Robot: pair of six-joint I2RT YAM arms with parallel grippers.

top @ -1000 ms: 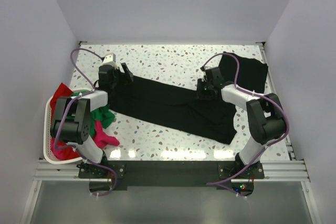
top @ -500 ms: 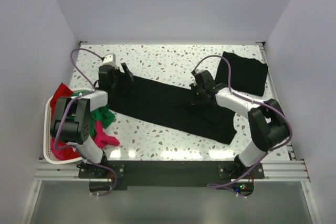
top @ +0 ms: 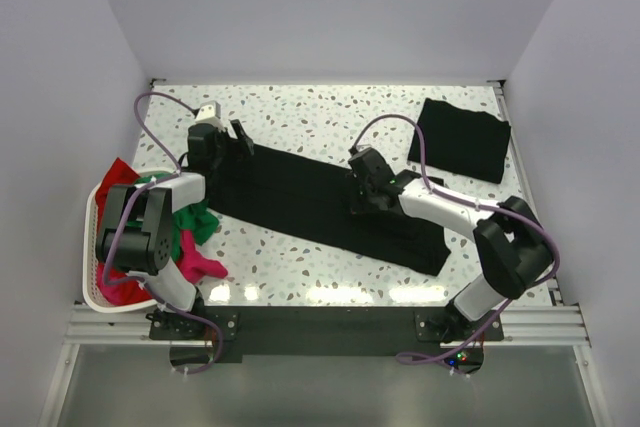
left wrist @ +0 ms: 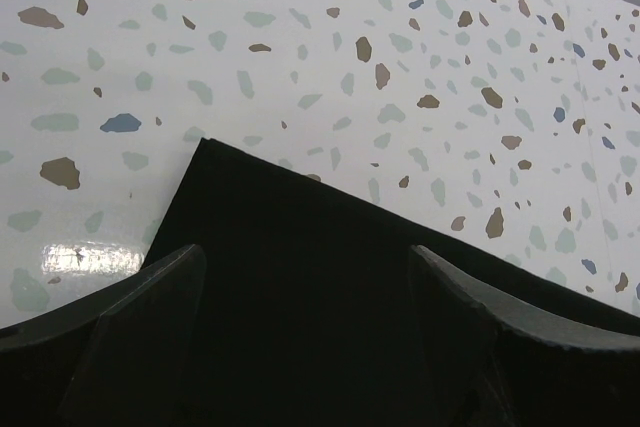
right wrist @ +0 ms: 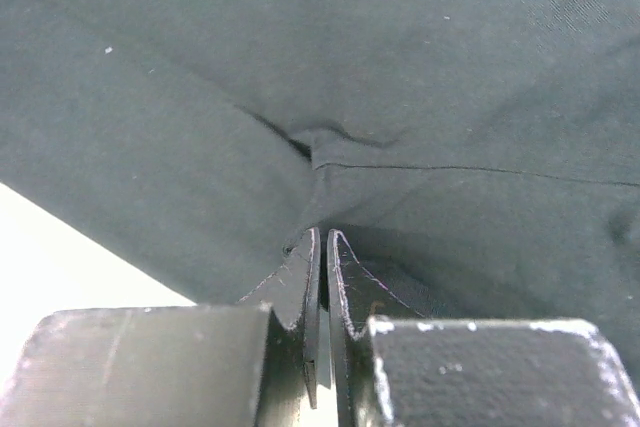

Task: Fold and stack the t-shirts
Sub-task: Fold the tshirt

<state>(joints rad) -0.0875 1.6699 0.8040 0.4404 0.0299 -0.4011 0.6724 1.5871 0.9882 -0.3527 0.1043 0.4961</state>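
A long black t-shirt [top: 290, 197] lies folded lengthwise across the table, from back left to front right. My left gripper [top: 240, 142] is open at its far left end, both fingers over the cloth near the corner [left wrist: 260, 197]; in the left wrist view the gripper [left wrist: 305, 257] holds nothing. My right gripper [top: 362, 187] is shut on a pinch of the same shirt near its middle; the right wrist view shows the closed gripper [right wrist: 322, 237] with puckered black cloth [right wrist: 300, 67] at its tips. A second black t-shirt [top: 462, 139] lies folded at the back right.
A white plastic basket [top: 92, 287] stands at the left table edge with red [top: 118, 172], green [top: 190, 222] and magenta [top: 205, 267] shirts spilling out of it. Speckled tabletop [top: 320, 112] shows behind the long shirt. Walls close in on three sides.
My right gripper has moved left and slightly nearer, while the shirt's right end has stayed in place. The left gripper has not moved.
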